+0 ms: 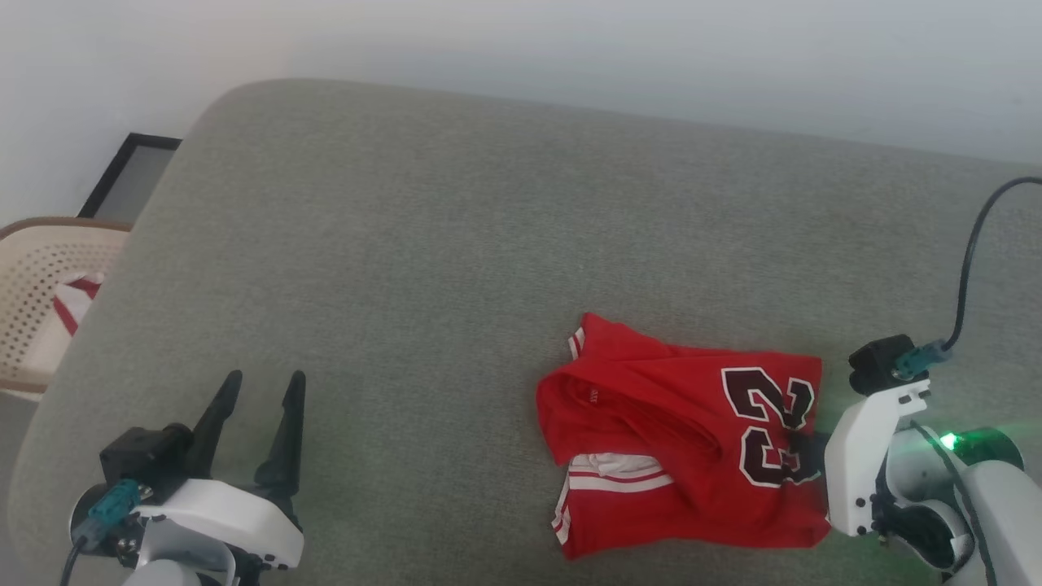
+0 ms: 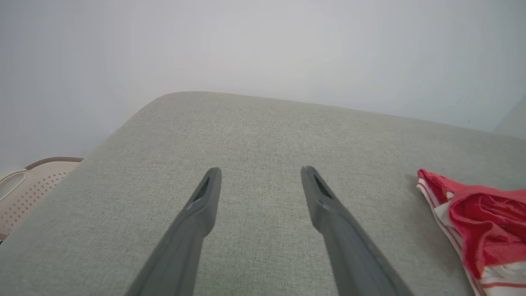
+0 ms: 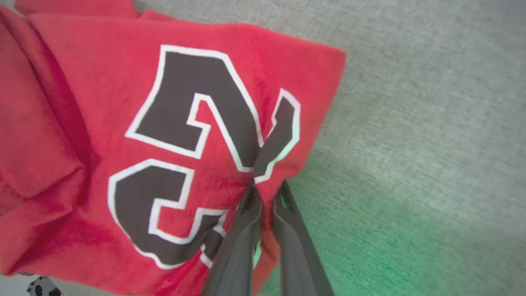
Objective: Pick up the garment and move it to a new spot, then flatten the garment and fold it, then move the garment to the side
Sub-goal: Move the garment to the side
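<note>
The garment (image 1: 684,439), a red jersey with a dark "23" and red-white striped trim, lies folded on the grey-green cushion at the lower right of the head view. My right gripper (image 1: 802,456) reaches in from the right and is shut on the garment's right edge. In the right wrist view the two fingers (image 3: 242,230) pinch a fold of red cloth (image 3: 164,135) beside the "23". My left gripper (image 1: 262,382) stands open at the lower left, well apart from the garment. Its fingers (image 2: 201,205) hover over bare cushion, with the garment's trimmed edge (image 2: 472,222) off to the right.
The cushion (image 1: 456,244) spreads wide toward a pale wall behind. Off its left edge stands a beige perforated basket (image 1: 32,301) holding a small red-and-white cloth (image 1: 77,297). A dark-framed panel (image 1: 130,175) leans behind it. A black cable (image 1: 973,252) rises from my right wrist.
</note>
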